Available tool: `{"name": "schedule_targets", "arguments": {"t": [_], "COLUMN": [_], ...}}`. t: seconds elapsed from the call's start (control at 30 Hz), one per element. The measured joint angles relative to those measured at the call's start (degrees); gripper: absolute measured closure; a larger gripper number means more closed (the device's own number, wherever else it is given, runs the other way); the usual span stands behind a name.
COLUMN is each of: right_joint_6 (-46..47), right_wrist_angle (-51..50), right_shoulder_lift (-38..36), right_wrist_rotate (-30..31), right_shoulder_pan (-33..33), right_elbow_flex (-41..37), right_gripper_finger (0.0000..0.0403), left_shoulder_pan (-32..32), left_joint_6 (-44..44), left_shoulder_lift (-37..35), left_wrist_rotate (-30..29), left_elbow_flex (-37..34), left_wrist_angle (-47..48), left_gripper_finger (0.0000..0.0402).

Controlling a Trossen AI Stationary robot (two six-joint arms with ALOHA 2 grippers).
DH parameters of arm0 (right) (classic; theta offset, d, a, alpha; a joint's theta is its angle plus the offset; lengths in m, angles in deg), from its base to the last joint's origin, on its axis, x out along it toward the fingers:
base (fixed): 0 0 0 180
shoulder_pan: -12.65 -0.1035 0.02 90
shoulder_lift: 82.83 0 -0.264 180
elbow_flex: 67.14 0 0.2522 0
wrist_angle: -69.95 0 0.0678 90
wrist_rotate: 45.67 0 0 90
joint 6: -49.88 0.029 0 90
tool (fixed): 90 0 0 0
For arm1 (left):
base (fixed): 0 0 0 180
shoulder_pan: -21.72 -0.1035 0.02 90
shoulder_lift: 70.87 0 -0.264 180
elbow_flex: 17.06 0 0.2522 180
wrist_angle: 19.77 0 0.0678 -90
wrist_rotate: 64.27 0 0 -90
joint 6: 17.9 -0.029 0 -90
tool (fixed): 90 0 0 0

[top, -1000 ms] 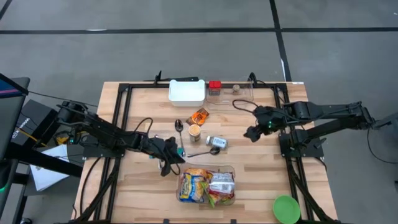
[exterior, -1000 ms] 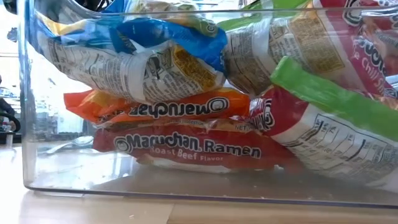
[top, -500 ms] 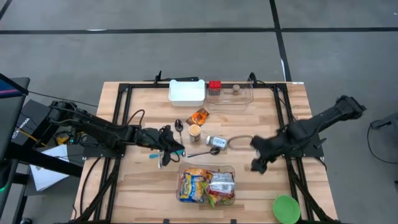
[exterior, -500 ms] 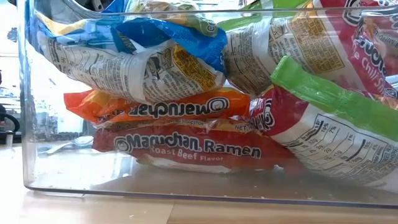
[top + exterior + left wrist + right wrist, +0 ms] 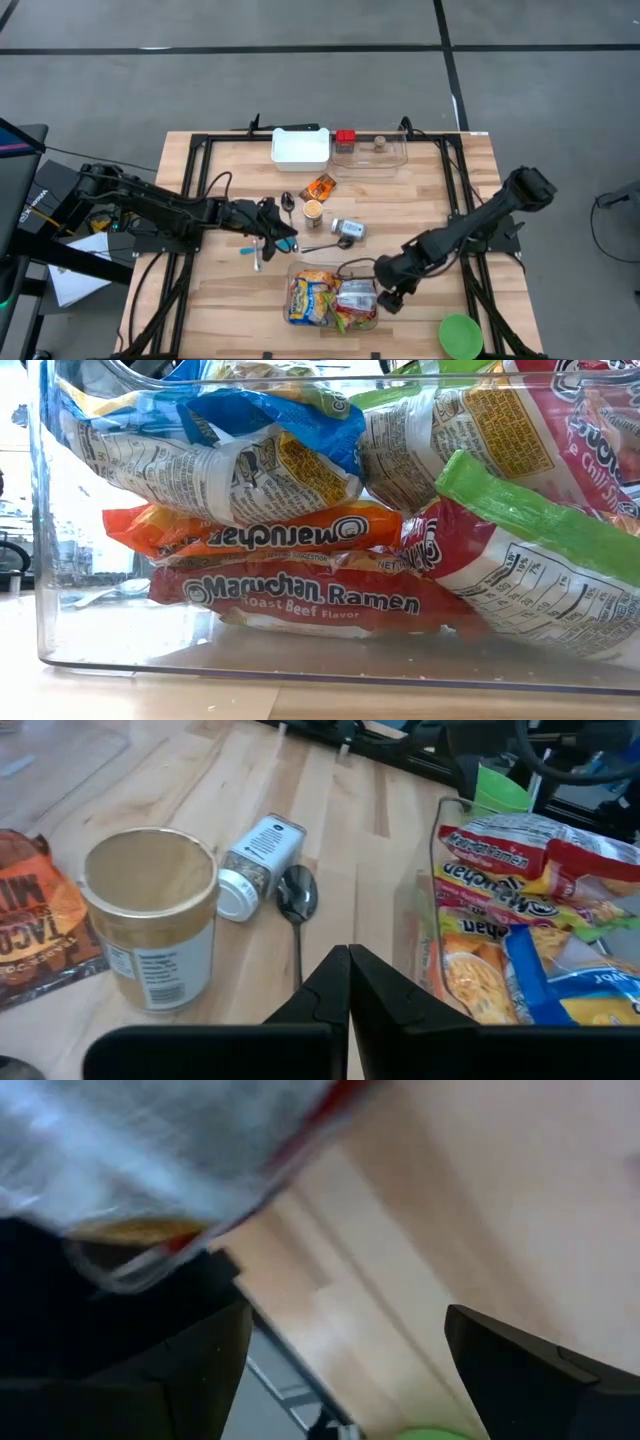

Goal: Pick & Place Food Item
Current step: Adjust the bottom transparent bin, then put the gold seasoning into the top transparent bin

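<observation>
A clear bin near the table's front edge holds several ramen packets, which the low view shows stacked against its wall, a red beef one lowest. My right gripper hangs open just off the bin's right side, tipped downward. Its wrist view shows a blurred bin corner beside bare wood between the fingers. My left gripper is shut and holds nothing, left of the bin. Ahead of its fingers stand a small jar and a spice bottle lying on its side.
A spoon lies by the spice bottle and an orange taco-mix packet beyond the jar. At the far edge are a white tub and a clear tray. A green round dish sits at the near right corner.
My right gripper has swung from the far right of the table toward the near edge and down to the bin's right side, tipping downward and staying open. My left gripper has drawn back a little from the bin toward the far edge, still shut.
</observation>
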Motion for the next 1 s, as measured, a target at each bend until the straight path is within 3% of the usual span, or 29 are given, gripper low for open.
{"name": "schedule_targets", "arguments": {"t": [0.37, 0.8, 1.0], "right_joint_6": [-1.97, -5.22, -5.24], "right_wrist_angle": [1.48, -8.45, -13.95], "right_shoulder_lift": [0.40, 0.31, -5.06], "right_wrist_rotate": [0.30, 1.47, 7.63], "right_shoulder_pan": [5.87, 9.28, 11.63], "right_elbow_flex": [0.05, 0.05, 0.05], "right_gripper_finger": [0.0076, 0.0076, 0.0076], "left_shoulder_pan": [0.00, -0.92, -5.29], "left_joint_6": [0.25, -0.52, -3.00], "left_shoulder_lift": [0.01, -0.79, -4.37], "left_wrist_rotate": [-0.01, -1.52, -1.61], "left_elbow_flex": [0.00, -0.07, -0.04], "left_wrist_angle": [-0.01, 3.79, 4.15], "left_gripper_finger": [0.0401, 0.0401, 0.0401]}}
